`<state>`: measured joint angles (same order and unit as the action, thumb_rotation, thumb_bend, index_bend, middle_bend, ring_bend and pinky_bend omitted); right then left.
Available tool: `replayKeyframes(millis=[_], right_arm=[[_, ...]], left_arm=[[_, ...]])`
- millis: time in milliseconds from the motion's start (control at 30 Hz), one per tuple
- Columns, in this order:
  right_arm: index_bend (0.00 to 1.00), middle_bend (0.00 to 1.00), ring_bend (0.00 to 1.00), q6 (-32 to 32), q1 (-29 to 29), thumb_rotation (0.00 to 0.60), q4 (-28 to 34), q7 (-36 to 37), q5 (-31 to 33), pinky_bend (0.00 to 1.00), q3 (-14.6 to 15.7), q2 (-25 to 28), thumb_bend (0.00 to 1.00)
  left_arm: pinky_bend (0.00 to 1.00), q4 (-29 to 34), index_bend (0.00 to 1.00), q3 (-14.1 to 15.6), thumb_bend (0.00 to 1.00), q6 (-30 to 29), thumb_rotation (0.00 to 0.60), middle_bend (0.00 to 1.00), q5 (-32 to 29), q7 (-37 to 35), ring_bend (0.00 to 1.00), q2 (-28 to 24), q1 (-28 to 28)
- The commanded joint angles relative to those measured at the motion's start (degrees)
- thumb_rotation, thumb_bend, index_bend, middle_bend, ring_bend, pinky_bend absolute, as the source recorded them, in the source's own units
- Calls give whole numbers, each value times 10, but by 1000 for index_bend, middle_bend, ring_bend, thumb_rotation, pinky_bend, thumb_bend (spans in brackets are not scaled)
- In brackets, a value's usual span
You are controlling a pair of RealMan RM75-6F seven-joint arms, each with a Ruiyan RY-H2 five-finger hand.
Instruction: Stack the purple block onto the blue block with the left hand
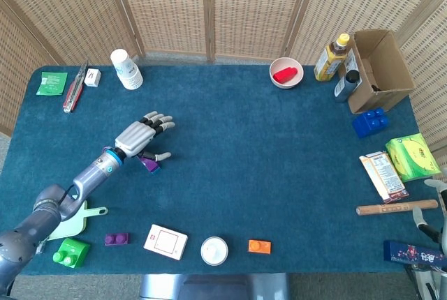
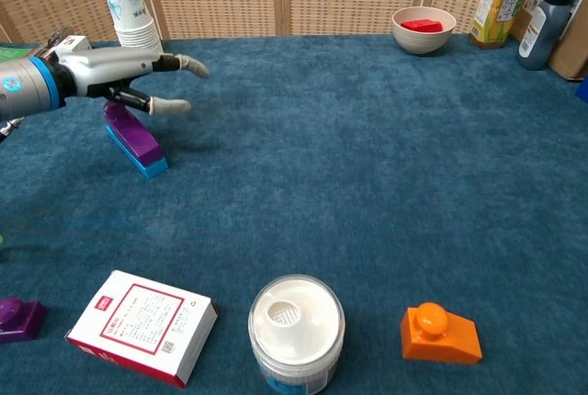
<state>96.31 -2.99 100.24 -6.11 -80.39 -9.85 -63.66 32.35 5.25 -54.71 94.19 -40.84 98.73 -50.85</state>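
Purple block on blue block, under the silver-grey left hand. Teal cloth. Beyond the hand: white cup, apparently blue-printed. Far right: white bowl, red contents.

Glossy plastic purple block, matt cloth table

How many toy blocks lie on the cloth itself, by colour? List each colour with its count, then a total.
Purple: 1, the small purple block
Blue: 2, the flat blue block under the stacked purple block and the big blue block
Green: 1, the green block
Orange: 1, the orange block
Total: 5
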Motion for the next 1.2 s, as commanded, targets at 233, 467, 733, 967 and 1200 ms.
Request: replayKeyframes(millis=[233, 467, 733, 967, 1200], right_arm=[[324, 170, 0, -29, 24, 600, -2, -1, -7, 80, -8, 10, 284], [325, 170, 0, -67, 54, 600, -15, -3, -3, 79, -16, 9, 285], [324, 170, 0, -110, 92, 600, -32, -12, -9, 80, -19, 1, 284], [324, 170, 0, -122, 108, 600, -44, -31, -10, 80, -18, -5, 284], [324, 170, 0, -136, 121, 600, -48, -47, -13, 74, -10, -11, 284]], left_arm=[[0, 183, 120, -28, 289, -68, 159, 46, -18, 87, 0, -121, 22], [0, 359, 123, -37, 291, -110, 160, 48, -52, 198, 0, -230, 75], [0, 511, 128, -25, 291, -171, 166, 50, -89, 300, 0, -332, 161], [0, 589, 135, -9, 291, -220, 161, 50, -104, 358, 0, -390, 229], [0, 645, 134, 18, 292, -267, 163, 47, -110, 403, 0, -437, 304]])
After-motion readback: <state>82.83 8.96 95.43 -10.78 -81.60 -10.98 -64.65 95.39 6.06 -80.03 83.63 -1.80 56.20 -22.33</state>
